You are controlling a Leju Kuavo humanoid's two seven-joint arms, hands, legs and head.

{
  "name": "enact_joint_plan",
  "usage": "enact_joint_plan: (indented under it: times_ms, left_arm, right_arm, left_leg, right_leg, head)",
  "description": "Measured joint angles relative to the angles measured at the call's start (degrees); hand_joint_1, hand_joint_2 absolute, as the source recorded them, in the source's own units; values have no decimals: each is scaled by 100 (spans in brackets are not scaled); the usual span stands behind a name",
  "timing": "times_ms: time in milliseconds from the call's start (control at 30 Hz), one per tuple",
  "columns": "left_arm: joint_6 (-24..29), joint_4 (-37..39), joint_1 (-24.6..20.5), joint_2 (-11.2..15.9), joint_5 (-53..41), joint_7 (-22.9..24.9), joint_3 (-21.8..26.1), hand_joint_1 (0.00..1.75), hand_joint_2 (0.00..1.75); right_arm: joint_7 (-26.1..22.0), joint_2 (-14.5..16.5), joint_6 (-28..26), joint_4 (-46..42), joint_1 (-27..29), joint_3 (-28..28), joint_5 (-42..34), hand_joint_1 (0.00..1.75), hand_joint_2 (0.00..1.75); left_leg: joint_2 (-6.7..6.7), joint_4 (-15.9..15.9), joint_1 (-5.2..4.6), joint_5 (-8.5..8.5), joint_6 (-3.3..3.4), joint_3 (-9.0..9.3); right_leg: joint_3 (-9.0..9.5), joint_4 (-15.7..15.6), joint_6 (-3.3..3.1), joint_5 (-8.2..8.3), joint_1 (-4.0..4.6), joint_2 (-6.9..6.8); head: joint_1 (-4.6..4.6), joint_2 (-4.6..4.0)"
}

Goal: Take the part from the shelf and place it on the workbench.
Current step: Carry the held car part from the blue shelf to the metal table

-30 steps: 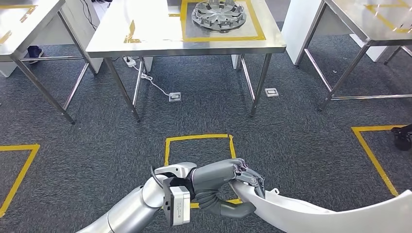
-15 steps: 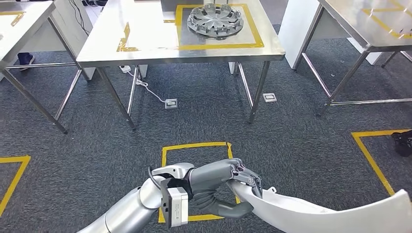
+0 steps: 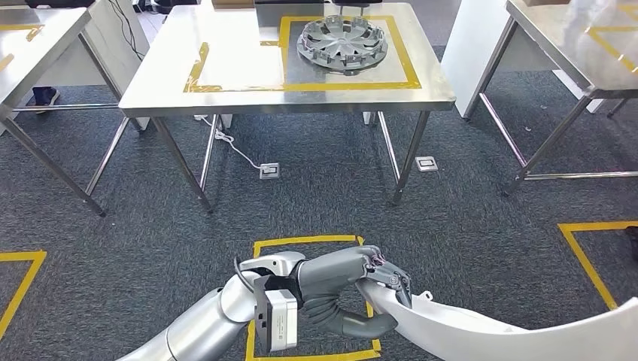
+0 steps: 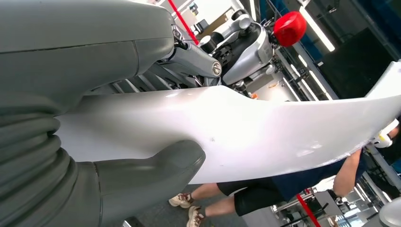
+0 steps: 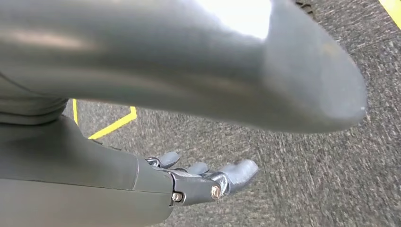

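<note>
Grey carpet floor (image 3: pixel 466 226) (yellow tape squares), steel tables (image 3: pixel 226 90), floor sockets (image 3: pixel 270 171)

Ahead and beyond a stretch of carpet (image 3: pixel 316 195): a workbench (image 3: pixel 226 94), with a wheel cover (image 3: pixel 342 41) lying on its right half inside a taped rectangle (image 3: pixel 410 71). To the left of it, a second table (image 3: pixel 30 37); to the right, a third (image 3: pixel 557 45). On the floor under the workbench, two floor sockets (image 3: pixel 270 171), one left, one right. Nearer, a taped floor square (image 3: pixel 301 242), with the left hand (image 3: pixel 353 289) over it, clamped on the near end of a curved body panel (image 3: pixel 511 335) running off to the right.
</note>
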Motion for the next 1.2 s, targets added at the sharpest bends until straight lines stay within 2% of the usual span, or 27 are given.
enact_joint_plan:
  times_ms: [67, 100, 167, 233, 267, 300, 333, 400, 433, 467, 533, 600, 633, 667, 733, 767, 800, 833, 867, 900, 933, 967, 1000, 1100, 1133, 1167, 1200]
  left_arm:
    - [5, -17, -8, 0, 2, -4, -5, 175, 175]
    - [8, -23, -13, 1, 3, -7, -8, 175, 175]
    - [18, -27, -7, 8, 3, -6, -12, 175, 175]
    - [25, -25, 15, 24, 4, -4, -15, 175, 175]
    - [25, -24, 26, 33, 4, -3, -16, 175, 175]
    - [25, -24, 33, 41, 4, -3, -17, 175, 175]
    - [26, -23, 36, 46, 4, -3, -19, 175, 175]
    - [27, -20, 41, 63, 5, -4, -22, 175, 175]
    - [28, -18, 45, 73, 6, -3, -26, 175, 175]
    - [28, -17, 51, 82, 5, -2, -28, 175, 175]
    - [32, -28, 47, 81, 5, -1, -33, 175, 175]
    - [34, -46, 35, 62, 7, -6, -34, 175, 175]
    - [34, -52, 34, 53, 7, -8, -35, 175, 175]
    - [34, -54, 39, 49, 7, -8, -36, 175, 175]
    - [34, -52, 59, 47, 7, -5, -37, 175, 175]
    - [34, -52, 70, 48, 7, -3, -37, 175, 175]
    - [34, -51, 79, 48, 7, -3, -38, 175, 175]
    - [34, -52, 85, 48, 7, -3, -38, 175, 175]
    - [34, -52, 88, 47, 7, -3, -39, 175, 175]
    - [34, -51, 90, 48, 7, -3, -39, 175, 175]
    - [34, -51, 94, 49, 6, -2, -39, 175, 175]
    - [34, -52, 99, 49, 3, 0, -39, 175, 175]
    - [34, -54, 105, 49, 2, 0, -39, 175, 175]
    - [36, -69, 106, 48, 1, -4, -40, 175, 175]
    - [36, -74, 103, 49, 2, -5, -41, 175, 175]
    - [36, -76, 106, 51, 1, -6, -41, 175, 175]
    - [36, -75, 113, 56, 1, -7, -41, 175, 175]
  right_arm:
    - [-1, 0, 2, 0, 4, 0, 2, 0, 0]
    - [-1, 1, 1, 0, 2, 0, 2, 0, 0]
    - [-2, 1, -2, 0, 3, 0, 6, 0, 0]
    - [-2, 2, -1, 0, 10, 0, 14, 0, 0]
    - [-2, 3, 1, 0, 14, 0, 18, 0, 0]
    - [-2, 3, 2, 0, 16, 0, 19, 0, 0]
    - [-2, 4, 3, 0, 16, 0, 20, 0, 0]
    - [-3, 7, 8, 1, 14, 0, 20, 0, 0]
    - [-3, 9, 11, 1, 9, 0, 20, 0, 0]
    - [-3, 11, 15, 2, 6, 1, 20, 0, 0]
    - [-5, 14, 21, 2, 2, 2, 21, 0, 0]
    - [-14, 16, 25, 2, -11, 2, 21, 0, 0]
    - [-19, 17, 25, 2, -21, 2, 21, 0, 0]
    - [-24, 17, 24, 2, -26, 2, 20, 0, 0]
    - [-23, 17, 19, 2, -12, 2, 15, 0, 0]
    - [-19, 17, 16, 2, -2, 2, 12, 0, 0]
    - [-15, 18, 15, 2, 7, 2, 9, 0, 0]
    - [-11, 17, 12, 2, 13, 2, 6, 0, 0]
    - [-11, 16, 8, 2, 20, 2, 4, 0, 0]
    - [-9, 14, 3, 2, 30, 2, 3, 0, 0]
    - [-1, 14, -3, 2, 40, 2, 3, 0, 0]
    - [4, 14, -8, 2, 48, 2, 3, 0, 0]
    - [9, 15, -11, 2, 54, 2, 4, 0, 0]
    - [24, 17, -17, 2, 51, 2, 12, 0, 0]
    - [44, 16, -17, 2, 50, 3, 26, 0, 0]
    - [72, 15, -17, 2, 51, 6, 45, 0, 0]
    - [96, 15, -17, 2, 51, 11, 70, 0, 0]
  left_leg:
    - [8, 141, 2, 38, -68, 21]
    - [15, 341, 9, 55, -94, -76]
    - [26, 984, 24, -61, -140, -476]
    - [29, 1512, 30, -413, -169, -959]
    - [30, 1574, 30, -549, -174, -1114]
    - [32, 1477, 29, -573, -171, -1193]
    - [33, 1227, 27, -429, -156, -1198]
    - [42, 543, 5, 228, -79, -1125]
    - [43, 296, -8, 502, -38, -1090]
    - [43, 157, -19, 685, 1, -1059]
    - [30, 109, -19, 714, 61, -975]
    - [24, 70, -1, 690, 132, -847]
    - [23, 57, 8, 661, 160, -783]
    - [24, 47, 13, 621, 182, -737]
    - [13, 45, 14, 525, 202, -654]
    - [5, 45, 14, 473, 201, -603]
    - [-3, 45, 15, 411, 194, -535]
    - [-7, 45, 17, 344, 182, -453]
    - [-7, 45, 18, 274, 166, -373]
    - [-6, 53, 13, 196, 146, -286]
    - [-9, 56, 5, 124, 119, -223]
    - [-12, 43, -5, 51, 88, -174]
    - [-16, 56, -16, 16, 50, -121]
    - [-4, 203, -16, 2, -64, -51]
    - [6, 384, -9, -22, -93, -134]
    - [16, 658, 1, -76, -120, -294]
    - [22, 1005, 9, -181, -146, -534]
  right_leg:
    - [125, -34, -85, -37, -15, 20]
    - [190, -39, -125, -68, -22, 24]
    - [301, -46, -179, -161, -23, 28]
    - [415, -46, -194, -278, -22, 34]
    - [487, -46, -194, -342, -21, 40]
    - [574, -46, -190, -410, -20, 48]
    - [668, -46, -184, -481, -17, 55]
    - [826, -43, -160, -627, -3, 65]
    - [889, -42, -135, -701, 8, 72]
    - [942, -46, -103, -762, 18, 77]
    - [1028, 6, -26, -787, 25, 87]
    - [920, 306, 30, -719, 12, 78]
    - [750, 575, 50, -723, 6, 72]
    - [507, 905, 70, -782, 2, 65]
    - [-5, 1459, 109, -1066, 1, 64]
    - [-195, 1578, 124, -1198, -1, 63]
    - [-303, 1525, 133, -1230, -3, 62]
    - [-329, 1319, 135, -1127, -5, 61]
    - [-285, 993, 130, -874, -7, 58]
    - [-225, 604, 117, -517, -5, 47]
    - [-165, 316, 87, -243, 5, 29]
    - [-114, 128, 53, -53, 17, 15]
    - [-81, 40, 9, 10, 23, 6]
    - [100, 6, -130, -94, 8, 27]
    - [174, 0, -168, -127, 5, 27]
    - [242, -6, -195, -161, 2, 22]
    - [301, -5, -211, -216, 2, 12]
  head:
    - [-13, 0]
    - [-25, 0]
    - [-43, 0]
    - [-55, 0]
    - [-59, 0]
    - [-63, 0]
    - [-68, 0]
    - [-79, 0]
    - [-84, 0]
    - [-88, 0]
    - [-95, 0]
    - [-87, 0]
    - [-77, 0]
    - [-67, 0]
    - [-55, 0]
    - [-52, 0]
    - [-50, 0]
    - [-47, 0]
    - [-43, 0]
    - [-38, 0]
    - [-28, 0]
    - [-23, 0]
    - [-21, 0]
    - [-42, 0]
    - [-57, 0]
    - [-71, 0]
    - [-84, 0]
